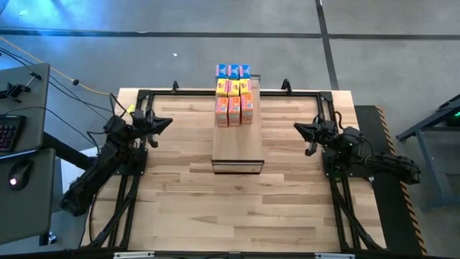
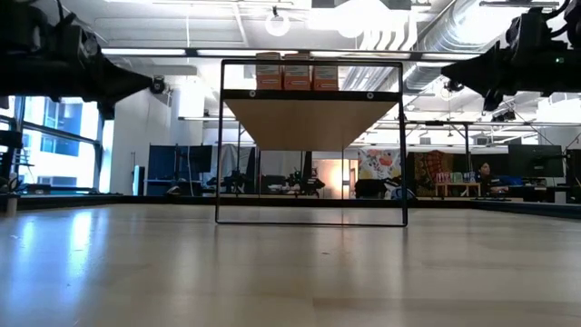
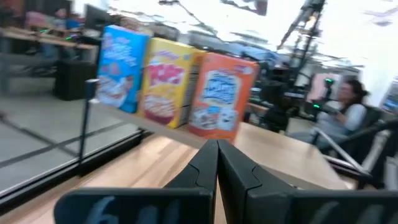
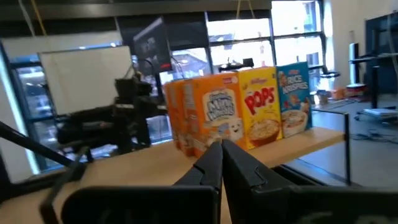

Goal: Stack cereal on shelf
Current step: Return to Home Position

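Observation:
The shelf [image 1: 238,147] stands mid-table, a light wood board in a dark frame [image 2: 311,136]. Several cereal boxes [image 1: 234,93] stand upright on the far half of its top board, blue at the far end, then yellow, then orange-red [image 2: 297,73]. My left gripper [image 1: 168,122] hovers shut to the shelf's left, pointing toward the boxes, with blue [image 3: 121,68], yellow [image 3: 165,81] and orange [image 3: 221,93] ones ahead of it. My right gripper [image 1: 297,129] hovers shut to the shelf's right, facing orange [image 4: 214,112], yellow [image 4: 261,106] and blue [image 4: 293,99] boxes. Neither gripper holds anything.
A black rail frame [image 1: 302,92] runs along the table's far edge and down both sides by the arm bases. A desk with a keyboard and mouse [image 1: 18,173] stands off the table's left. A seated person [image 3: 351,112] shows in the room beyond.

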